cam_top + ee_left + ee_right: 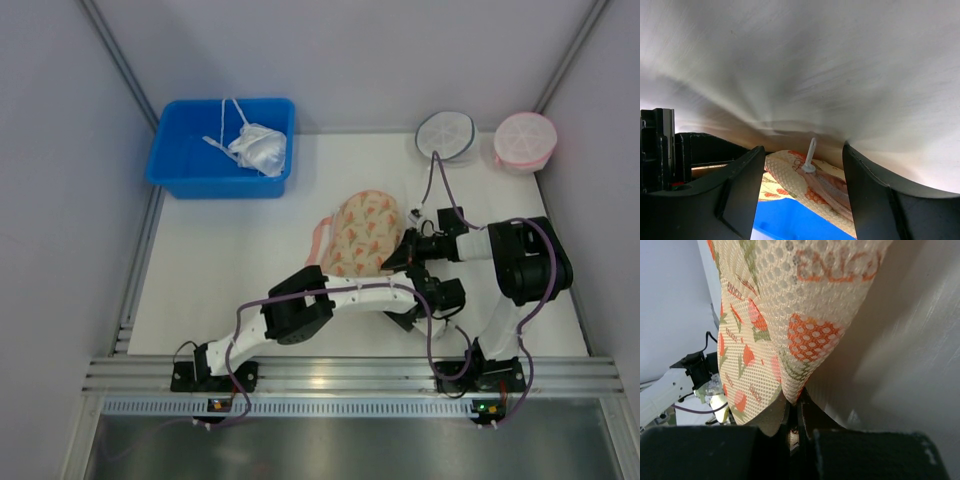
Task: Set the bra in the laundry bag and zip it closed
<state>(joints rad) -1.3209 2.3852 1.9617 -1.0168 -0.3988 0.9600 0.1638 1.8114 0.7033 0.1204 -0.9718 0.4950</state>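
The laundry bag (362, 232), peach with orange floral print, lies mid-table with its halves together. My right gripper (405, 250) is shut on its near right edge; the right wrist view shows the printed mesh (785, 315) pinched between the closed fingers (794, 407). My left gripper (418, 282) sits just in front of that edge, open. In the left wrist view the white zipper pull (809, 156) stands up on the bag's rim (790, 175) between the spread fingers (804, 150), touching neither. The pale cream bra is out of view.
A blue bin (185, 165) at the back left holds a bright white bra with string straps (258, 148). A round white mesh pouch (445, 133) and a round pink pouch (524, 138) stand at the back right. Grey walls close in the table.
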